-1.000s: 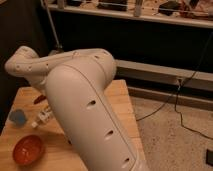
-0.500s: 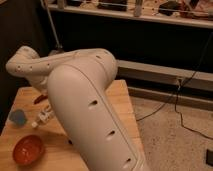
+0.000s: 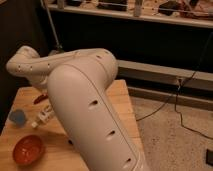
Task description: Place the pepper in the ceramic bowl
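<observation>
The pepper (image 3: 41, 98) is a small dark red piece lying on the wooden table (image 3: 120, 100), at its left, just beside my arm. The ceramic bowl (image 3: 28, 149) is orange-red and stands at the table's front left corner, with nothing showing in it. My white arm (image 3: 85, 100) fills the middle of the view; it bends at the far left (image 3: 21, 62) and comes back down toward the pepper. My gripper is hidden behind the arm's big link, somewhere over the table's left part near the pepper.
A small blue cup (image 3: 18, 117) stands left of a white tube (image 3: 42, 116), between the pepper and the bowl. Dark shelving (image 3: 150, 45) runs behind the table. A black cable (image 3: 185, 115) lies on the speckled floor at the right.
The arm's left bend has stayed at about the same height. The pepper, bowl, cup and tube have not moved.
</observation>
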